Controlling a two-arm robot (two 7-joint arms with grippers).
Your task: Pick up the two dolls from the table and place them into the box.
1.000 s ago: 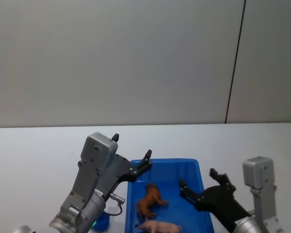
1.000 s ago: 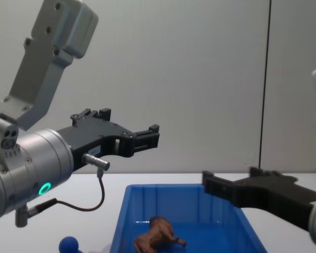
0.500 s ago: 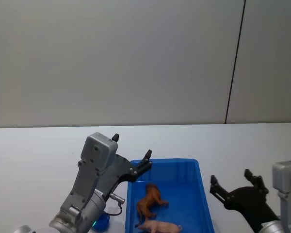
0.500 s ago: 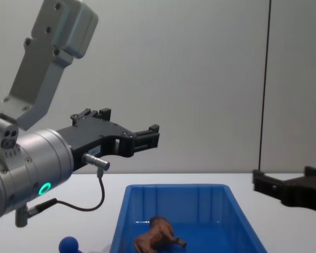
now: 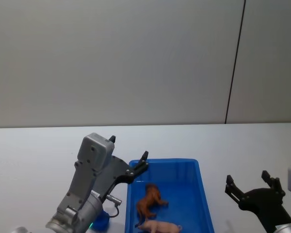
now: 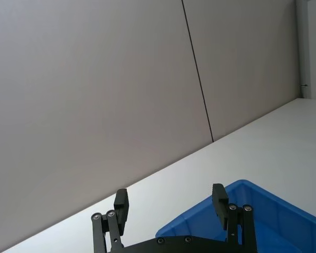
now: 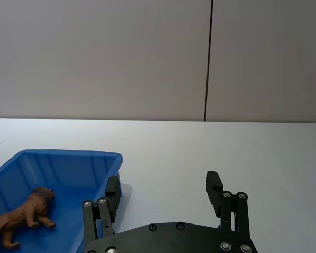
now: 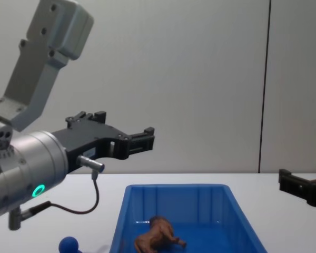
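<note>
Two dolls are contained in one blue box [image 5: 165, 161], which is set on the white table [image 5: 39, 145]. One brown lion doll [image 5: 149, 199] is located in the left half of the box floor. One pale pink pig doll [image 5: 160, 226] is laid just beside it, toward the near end of the box. The left gripper [image 6: 169, 197] is held above the far left corner of the box, fingers spread and empty. The right gripper [image 7: 163, 184] is held right of the box, apart from it, fingers likewise spread and empty.
</note>
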